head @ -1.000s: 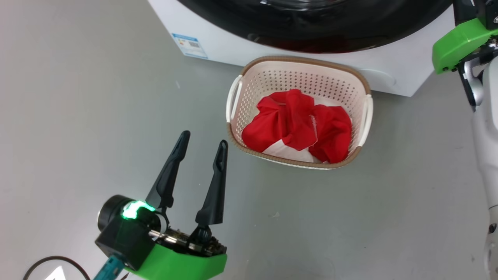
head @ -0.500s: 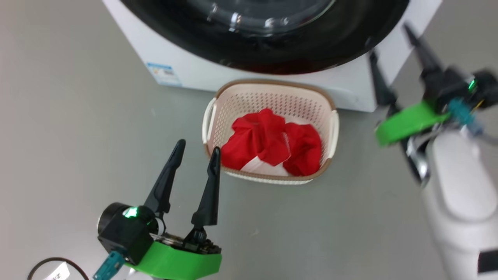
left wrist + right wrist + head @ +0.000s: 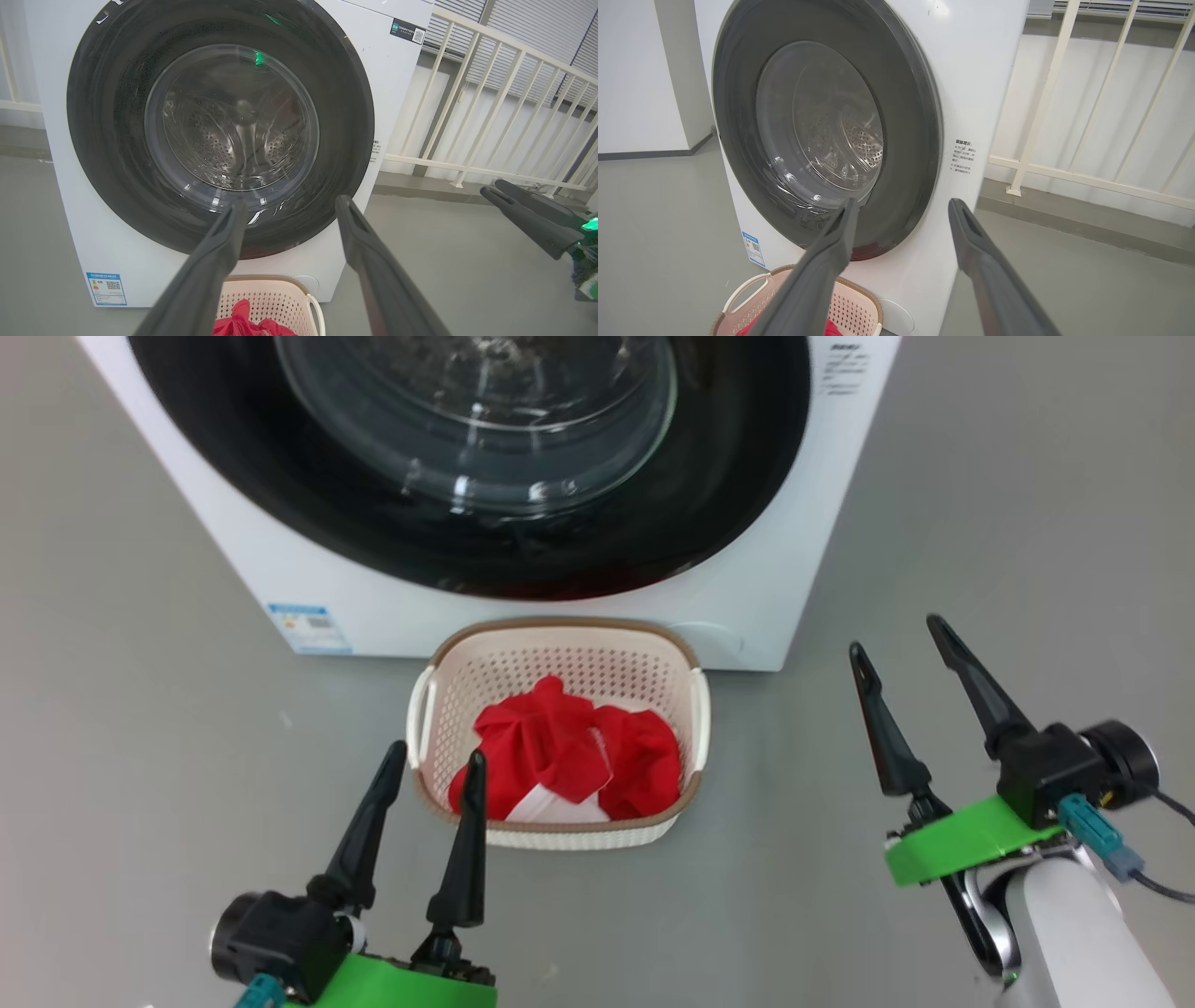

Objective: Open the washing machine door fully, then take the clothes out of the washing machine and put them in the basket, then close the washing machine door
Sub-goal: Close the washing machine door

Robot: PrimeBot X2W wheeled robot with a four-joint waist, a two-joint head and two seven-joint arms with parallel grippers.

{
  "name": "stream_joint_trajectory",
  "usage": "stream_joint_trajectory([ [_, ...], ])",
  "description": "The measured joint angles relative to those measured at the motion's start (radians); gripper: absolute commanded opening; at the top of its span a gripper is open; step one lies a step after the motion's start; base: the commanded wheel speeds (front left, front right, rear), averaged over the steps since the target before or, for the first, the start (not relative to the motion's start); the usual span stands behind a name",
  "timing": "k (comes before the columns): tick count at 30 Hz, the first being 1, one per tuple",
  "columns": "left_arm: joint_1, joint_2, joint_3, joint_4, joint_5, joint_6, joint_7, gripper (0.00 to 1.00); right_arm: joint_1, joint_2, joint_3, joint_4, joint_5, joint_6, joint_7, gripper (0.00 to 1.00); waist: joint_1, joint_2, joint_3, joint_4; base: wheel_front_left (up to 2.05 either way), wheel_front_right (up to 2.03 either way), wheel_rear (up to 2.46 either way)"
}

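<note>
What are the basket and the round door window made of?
The basket looks like matte cream plastic: its walls hold neat rows of holes. Its brown rim only looks woven. The door window seems clear glass, maybe hard plastic: glossy, with bright glints.
</note>
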Motion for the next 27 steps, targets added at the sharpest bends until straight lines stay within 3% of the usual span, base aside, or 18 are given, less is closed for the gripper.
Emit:
stream_joint_trajectory([
  [4,0.016,0.014,0.012,0.013,0.067,0.007,0.0,1.0,0.061,0.001,-0.032,-0.025,0.003,0.0,0.0,1.0,0.0,0.0,-0.036,-0.039,0.0,0.0,0.0],
  [13,0.081,0.013,0.054,0.038,0.07,0.009,0.0,1.0,0.157,0.005,-0.1,-0.081,0.028,0.0,0.0,1.0,0.0,0.0,-0.11,-0.114,0.0,0.0,0.0],
  [27,0.148,0.013,0.119,0.024,0.076,0.001,0.0,1.0,0.319,0.016,-0.16,-0.209,0.053,0.0,0.0,1.0,0.0,0.0,-0.192,-0.152,0.0,0.0,0.0],
])
